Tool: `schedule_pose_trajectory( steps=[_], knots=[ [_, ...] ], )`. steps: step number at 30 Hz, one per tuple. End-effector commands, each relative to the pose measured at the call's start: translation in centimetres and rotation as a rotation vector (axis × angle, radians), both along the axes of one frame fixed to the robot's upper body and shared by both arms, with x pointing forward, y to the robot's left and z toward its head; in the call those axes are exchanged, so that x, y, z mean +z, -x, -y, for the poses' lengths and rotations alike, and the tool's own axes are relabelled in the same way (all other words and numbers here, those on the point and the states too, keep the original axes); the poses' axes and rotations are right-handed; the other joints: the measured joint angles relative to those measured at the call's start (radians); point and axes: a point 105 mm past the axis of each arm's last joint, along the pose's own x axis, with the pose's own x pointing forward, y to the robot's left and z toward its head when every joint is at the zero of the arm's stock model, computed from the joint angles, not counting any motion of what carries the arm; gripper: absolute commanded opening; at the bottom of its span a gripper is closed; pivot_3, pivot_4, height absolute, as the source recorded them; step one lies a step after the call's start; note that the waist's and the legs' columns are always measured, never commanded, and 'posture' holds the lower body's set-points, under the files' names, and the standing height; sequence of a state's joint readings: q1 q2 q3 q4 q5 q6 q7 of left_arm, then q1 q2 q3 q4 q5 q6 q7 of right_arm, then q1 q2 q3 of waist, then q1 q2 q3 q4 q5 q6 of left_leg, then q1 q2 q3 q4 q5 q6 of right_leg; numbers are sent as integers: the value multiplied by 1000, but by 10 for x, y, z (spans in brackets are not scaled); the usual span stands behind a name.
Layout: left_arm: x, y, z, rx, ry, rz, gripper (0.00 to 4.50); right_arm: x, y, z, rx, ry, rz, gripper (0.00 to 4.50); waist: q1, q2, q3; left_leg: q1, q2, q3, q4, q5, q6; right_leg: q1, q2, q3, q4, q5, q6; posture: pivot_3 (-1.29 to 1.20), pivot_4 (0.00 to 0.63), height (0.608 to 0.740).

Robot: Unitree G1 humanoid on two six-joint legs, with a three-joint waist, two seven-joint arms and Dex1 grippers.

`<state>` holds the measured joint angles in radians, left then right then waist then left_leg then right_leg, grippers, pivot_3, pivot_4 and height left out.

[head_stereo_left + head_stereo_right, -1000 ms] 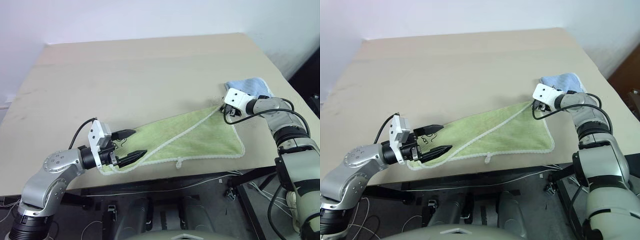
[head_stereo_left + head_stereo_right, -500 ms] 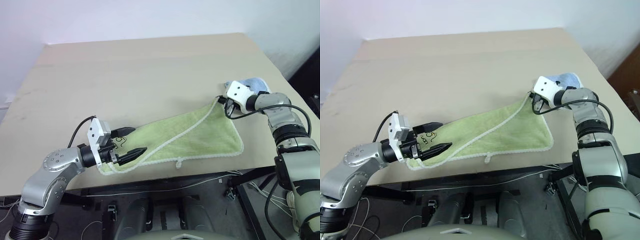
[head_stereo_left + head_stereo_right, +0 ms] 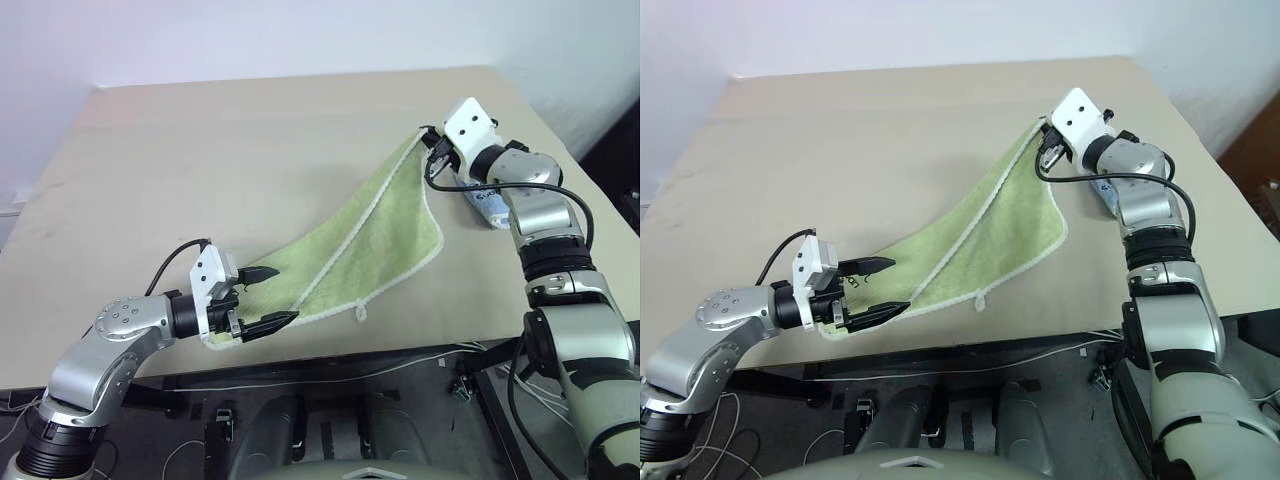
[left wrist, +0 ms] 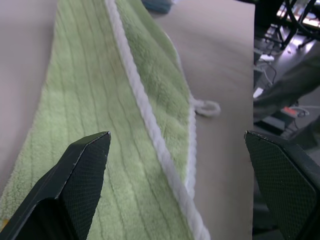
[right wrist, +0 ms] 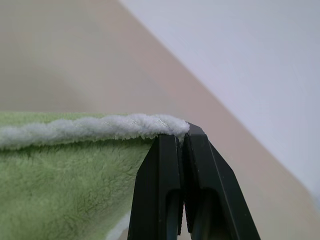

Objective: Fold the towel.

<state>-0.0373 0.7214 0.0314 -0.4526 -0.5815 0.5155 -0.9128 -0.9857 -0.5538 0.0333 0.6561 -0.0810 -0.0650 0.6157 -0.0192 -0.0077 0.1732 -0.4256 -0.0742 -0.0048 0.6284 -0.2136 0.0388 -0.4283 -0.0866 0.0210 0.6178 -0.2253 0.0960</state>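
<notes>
Fold in progress, viewed from the head cameras. Towel [image 3: 375,235] stretched diagonally across the near right part of the desk [image 3: 230,160]: near-left end flat on the surface, far-right corner raised off it. White edging running the length of the cloth; small white loop tag [image 3: 361,315] lying at the near hem, close to the desk's near edge.

Right claw [image 3: 428,142] pinched tight on the towel's far-right corner, both fingers pressed together over the white hem, as confirmed in the right wrist view [image 5: 182,150]. Corner held above the desk, cloth hanging from it in a slanted sheet down to the surface.

Left claw [image 3: 262,297] spread wide, holding nothing, fingers straddling the towel's near-left end; cloth lying between and beneath the fingers [image 4: 82,165] without being gripped.

Light blue cloth [image 3: 488,205] on the desk just behind the right arm, largely hidden by it, not part of the fold.

Judged step: lifting one corner to carry it over the rest of the towel. Judged next requirement: travel of the held corner leftward and nearer, toward the end by the left claw, low enough to lay hem on hem; near-left end probably to be pinned or gripped first, to prevent dragging. Risk: lifted sheet pulling the free end along.
</notes>
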Motion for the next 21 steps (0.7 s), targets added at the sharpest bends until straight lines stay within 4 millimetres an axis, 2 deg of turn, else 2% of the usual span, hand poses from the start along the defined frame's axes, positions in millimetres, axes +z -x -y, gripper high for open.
schedule_pose_trajectory(
  steps=[1, 5, 10, 16, 21],
  knots=[
    [3, 3, -2, -9, -30, 39, 4500, 63, 11, -14, 32, -78, 175, 29, -2, 1, 1, 0, 0, 0, 0, 0, 0, 0, 0, 0, 0, 0, 0, 0, 150, 740],
    [-5, 7, 3, -27, -47, 33, 4500, 89, 22, -31, 81, -100, 234, 29, 0, 1, 1, 0, 0, 0, -1, 0, 0, -1, 0, 0, 1, 0, 0, 0, 150, 740],
    [-10, 4, 5, -18, -63, 45, 4500, 108, 33, -45, 129, -116, 276, 29, 4, 1, 1, 0, 0, 0, -1, 0, 0, 0, 0, 0, 0, 0, 0, 0, 150, 740],
    [-20, 1, 3, -8, -107, 85, 4500, 115, 37, -50, 144, -131, 292, 29, 1, 1, 1, 0, 0, 0, -1, 0, 0, 0, 0, 0, 0, 0, 0, 0, 150, 740],
    [-30, 4, -6, -7, -187, 114, 4500, 118, 38, -51, 146, -136, 297, 29, -1, 1, 1, 0, 0, 0, -2, 0, 0, -1, -1, 0, -1, 0, 0, 0, 150, 740]
  ],
)
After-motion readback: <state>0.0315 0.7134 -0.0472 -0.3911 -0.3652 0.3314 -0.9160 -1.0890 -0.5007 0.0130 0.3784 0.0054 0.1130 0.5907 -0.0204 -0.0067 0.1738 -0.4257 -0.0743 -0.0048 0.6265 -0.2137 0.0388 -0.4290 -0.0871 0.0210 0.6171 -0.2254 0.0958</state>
